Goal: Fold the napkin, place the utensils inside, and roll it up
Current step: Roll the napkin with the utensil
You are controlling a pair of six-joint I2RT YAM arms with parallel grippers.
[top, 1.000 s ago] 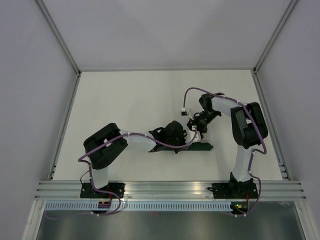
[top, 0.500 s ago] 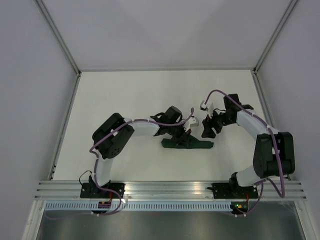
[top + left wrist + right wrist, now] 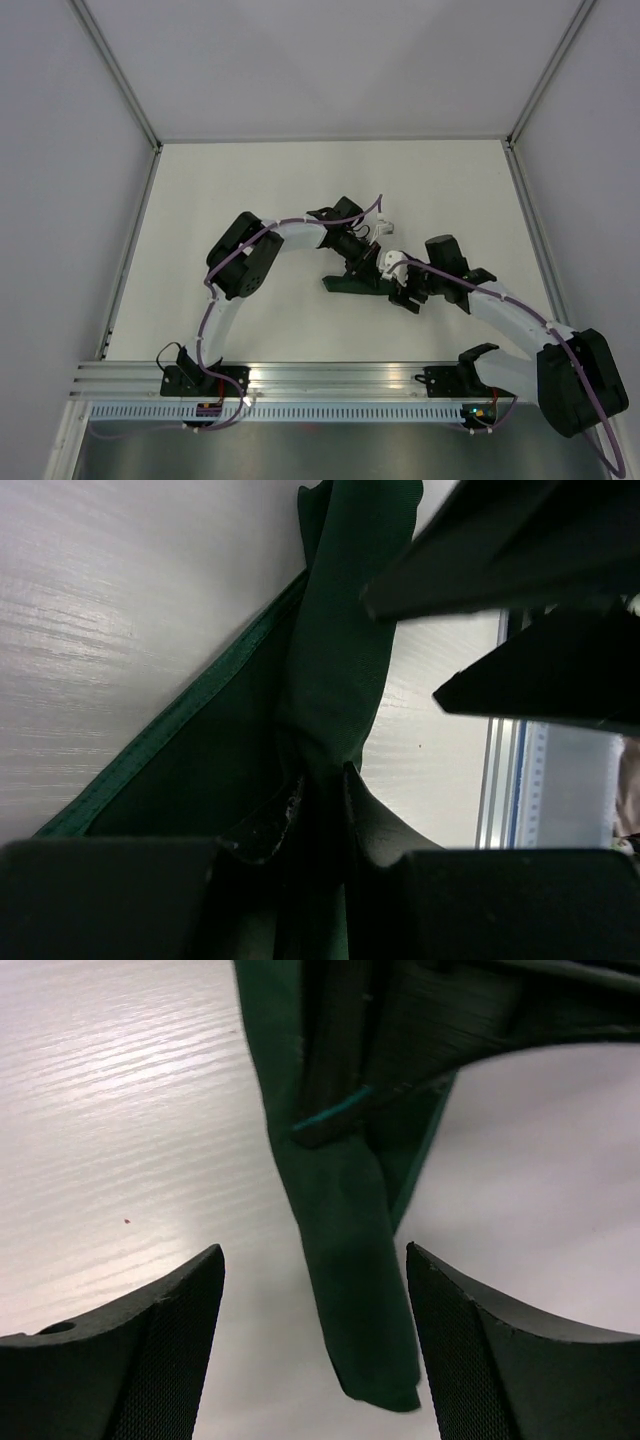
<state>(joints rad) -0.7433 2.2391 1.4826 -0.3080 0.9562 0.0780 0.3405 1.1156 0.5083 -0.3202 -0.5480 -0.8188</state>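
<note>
Right wrist view gives you the clearest look at the napkin [image 3: 350,1260]. It is a dark green cloth gathered into a narrow, soft roll, faintly glossy, with a lighter hemmed edge showing farther up. Its free end lies between the fingers of the right gripper [image 3: 312,1280], which stand spread wide and touch nothing.

In the left wrist view, the left gripper [image 3: 318,785] is pressed together on a raised ridge of cloth, pinching it right at the fingertips. The rest of the roll runs away ahead of it across the table [image 3: 120,630].

Expect the cloth to be light and limp, with no stiffness of its own. The sheen suggests it may slide between the pads, and the layers will likely loosen wherever nothing holds them.

You cannot see the fork in any view. If it sits inside the roll, it would make a stiff, heavier core and could slip out of an open end.

Take hold across the full thickness of the roll at the end lying between the right fingers, not on a single outer layer. Keep that grip level with the left pinch so the roll does not twist.
</note>
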